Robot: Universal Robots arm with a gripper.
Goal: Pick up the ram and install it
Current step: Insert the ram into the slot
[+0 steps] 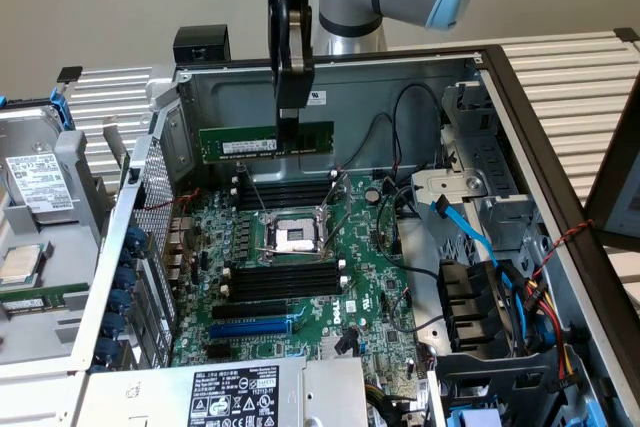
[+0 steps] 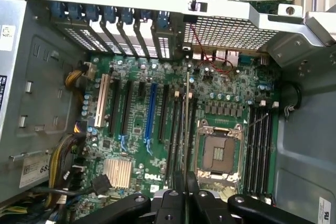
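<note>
The ram hangs in the air inside the open computer case, above the motherboard and apart from it. The arm reaches straight down from above, and its gripper points at the board with both fingers clamped on the stick a little toward the exterior view's right of its middle. The stick is level and stands on its long edge. Its long axis runs across the exterior view from left to right, parallel to the black memory slots either side of the CPU socket. It is a slim green board with a white label strip and dark chips on the face turned toward the exterior camera. In the wrist view the ram shows edge-on as a thin line running out from the gripper along the black memory slots, between the blue slot and the CPU socket
</note>
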